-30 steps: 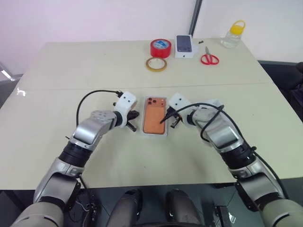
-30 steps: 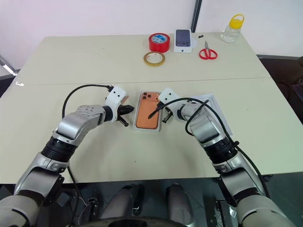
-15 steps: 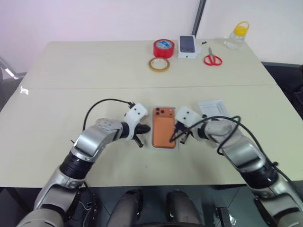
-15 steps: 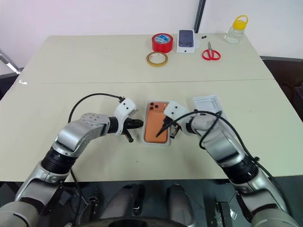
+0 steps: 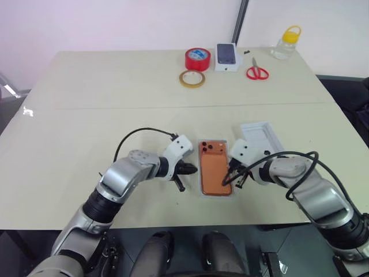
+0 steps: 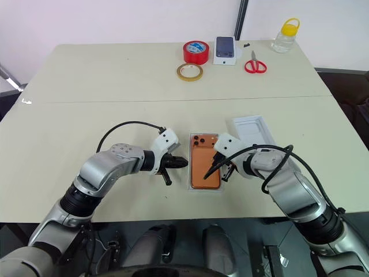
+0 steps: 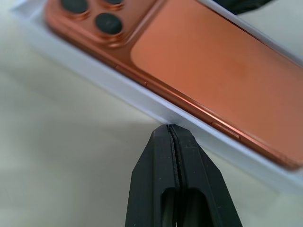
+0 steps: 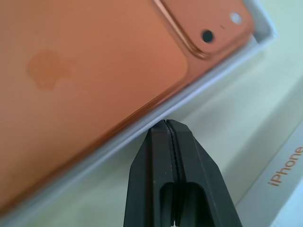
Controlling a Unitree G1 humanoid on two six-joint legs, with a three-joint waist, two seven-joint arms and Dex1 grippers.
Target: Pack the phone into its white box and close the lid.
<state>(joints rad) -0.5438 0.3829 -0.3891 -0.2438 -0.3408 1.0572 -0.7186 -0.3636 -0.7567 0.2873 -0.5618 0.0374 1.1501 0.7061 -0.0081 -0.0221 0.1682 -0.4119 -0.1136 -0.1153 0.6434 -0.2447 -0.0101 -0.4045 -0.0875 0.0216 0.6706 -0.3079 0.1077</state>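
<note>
The orange phone (image 5: 215, 167) lies lens side up inside the white box (image 5: 200, 175), near the table's front edge. My left gripper (image 5: 193, 169) is shut, its tip against the box's left wall (image 7: 142, 101). On the opposite side my right gripper (image 5: 226, 181) is shut too, its tip at the box's right wall (image 8: 215, 71). Neither gripper holds anything. The lid (image 5: 262, 135) lies inner face up just right of the box, and its side with orange lettering (image 8: 284, 165) appears in the right wrist view.
Along the far edge stand a red tape roll (image 5: 197, 58), a tan tape ring (image 5: 191, 78), a small white box picturing a dark phone (image 5: 226, 56), red scissors (image 5: 256, 71) and a yellow-capped bottle (image 5: 286, 42). The table's front edge is close in front of the box.
The box with the phone has slid toward the front edge and to the right, with both shut grippers moving along at its sides. The lid stayed put.
</note>
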